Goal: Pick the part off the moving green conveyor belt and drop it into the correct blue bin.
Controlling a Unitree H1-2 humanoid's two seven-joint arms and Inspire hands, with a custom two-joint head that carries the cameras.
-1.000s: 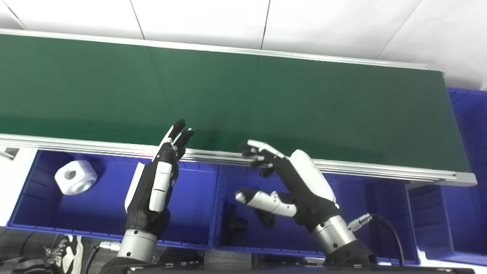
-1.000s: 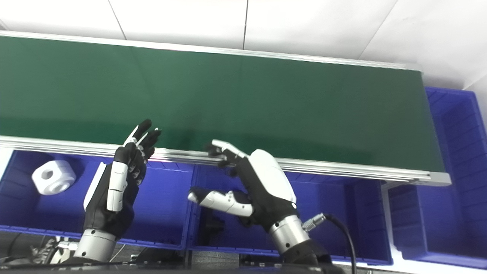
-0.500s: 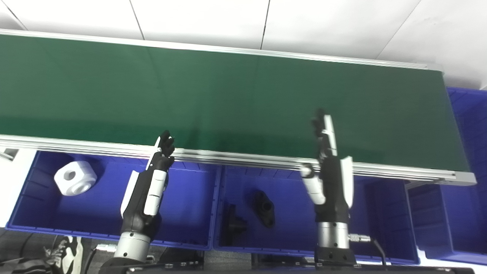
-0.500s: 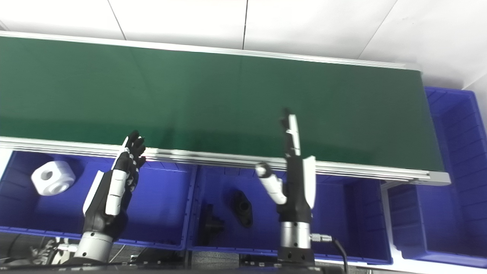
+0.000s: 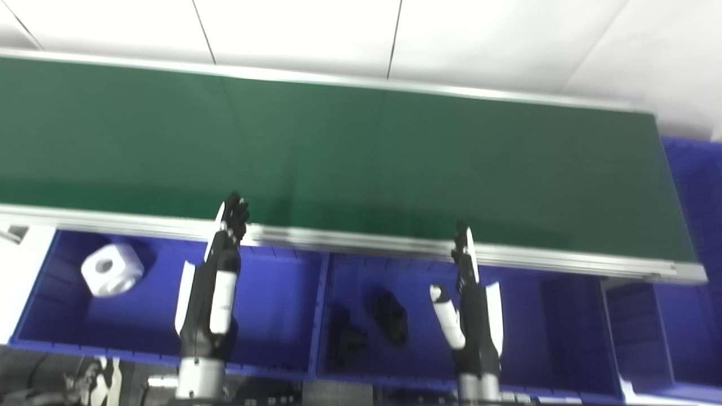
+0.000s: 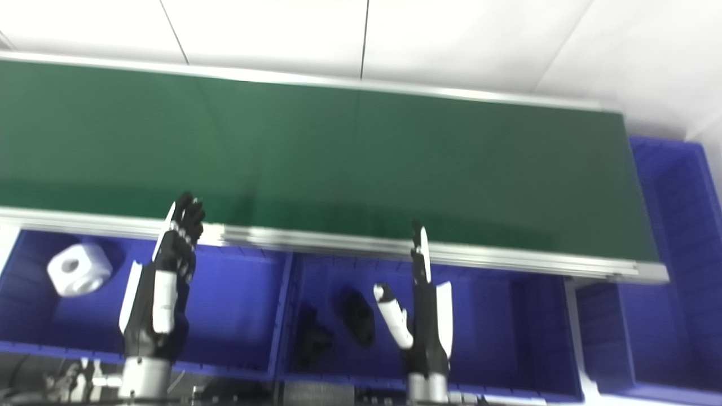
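White floor tiles lie beyond the green conveyor belt [image 5: 361, 152]. Left hand [image 5: 211, 287] and right hand [image 5: 471, 304] stand upright over the blue bins [image 5: 282, 293], fingers extended, holding nothing.

One green conveyor belt [image 5: 361, 152], three blue bins [image 5: 271, 304], two black parts [image 5: 389, 318], one white part [image 5: 110, 269], two robot hands [image 5: 211, 293].

We see a matt, smooth green conveyor belt [image 5: 361, 152] framed by brushed, pale metal rails [image 5: 395, 245] with a dull sheen. The blue bins [image 5: 271, 304] look like moulded plastic, slightly glossy, ribbed on the walls. A white block [image 5: 107, 269] in the left bin seems smooth matt plastic; two black parts [image 5: 389, 316] look dull. Both hands, left [image 5: 211, 293] and right [image 5: 474, 310], wear glossy white shells over matt black, with metal wrist cuffs.
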